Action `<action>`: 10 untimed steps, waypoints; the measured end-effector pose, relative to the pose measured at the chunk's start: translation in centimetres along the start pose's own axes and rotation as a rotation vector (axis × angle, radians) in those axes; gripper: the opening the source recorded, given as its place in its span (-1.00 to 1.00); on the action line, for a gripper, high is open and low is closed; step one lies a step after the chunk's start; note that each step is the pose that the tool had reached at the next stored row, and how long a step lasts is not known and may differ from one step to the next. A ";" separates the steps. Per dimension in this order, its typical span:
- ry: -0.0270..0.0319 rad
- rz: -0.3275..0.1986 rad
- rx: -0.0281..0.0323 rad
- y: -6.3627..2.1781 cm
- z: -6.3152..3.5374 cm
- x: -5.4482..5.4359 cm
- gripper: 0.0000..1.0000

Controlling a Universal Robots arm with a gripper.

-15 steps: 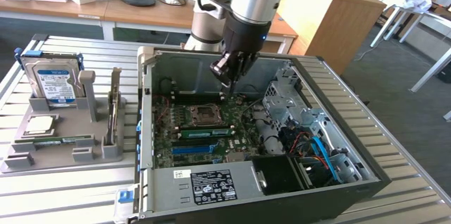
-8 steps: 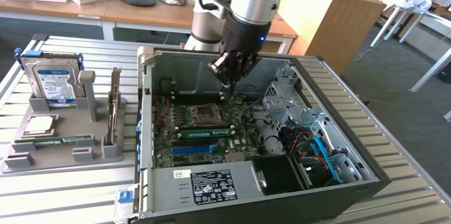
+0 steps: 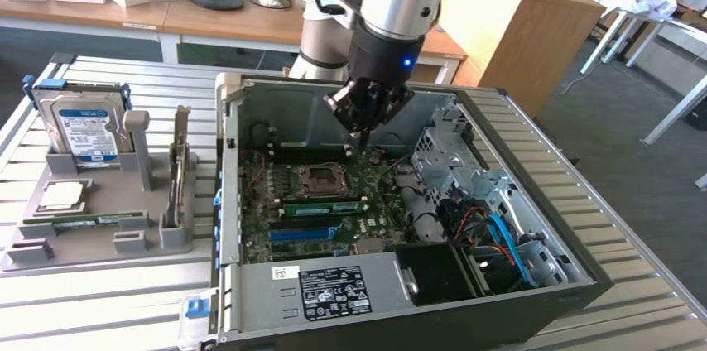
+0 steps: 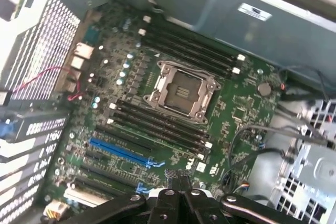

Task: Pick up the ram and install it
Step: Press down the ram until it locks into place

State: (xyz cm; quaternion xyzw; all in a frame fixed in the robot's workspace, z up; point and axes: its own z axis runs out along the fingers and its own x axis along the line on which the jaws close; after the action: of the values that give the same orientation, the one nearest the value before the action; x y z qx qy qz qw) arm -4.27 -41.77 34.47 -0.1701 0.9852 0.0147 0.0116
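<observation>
Care suits the ram [image 3: 99,220], a thin, stiff green strip standing on its long edge in the grey holder [image 3: 66,245] on the counter [image 3: 111,301], well left of the open case [image 3: 475,301]: light but fragile, I judge, best pinched by its long edges, while my hand [image 3: 355,141] hangs closed and empty above the motherboard [image 3: 382,181].

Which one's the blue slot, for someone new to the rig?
Look into the open computer case on the slatted table, at the green motherboard inside. From the square metal processor socket, pass the black slots. The blue slot lies beyond them, the only bright blue long strip among black ones.
</observation>
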 end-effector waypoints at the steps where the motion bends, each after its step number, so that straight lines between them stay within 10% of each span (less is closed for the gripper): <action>1: -0.0004 0.017 0.0005 0.00 0.02 0.0 -0.80; 10: -0.0043 0.172 0.0048 0.00 0.17 0.0 -0.80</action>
State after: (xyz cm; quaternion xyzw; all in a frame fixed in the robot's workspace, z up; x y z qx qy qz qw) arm -4.27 -41.77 34.30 -0.0846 0.9962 0.0137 0.0129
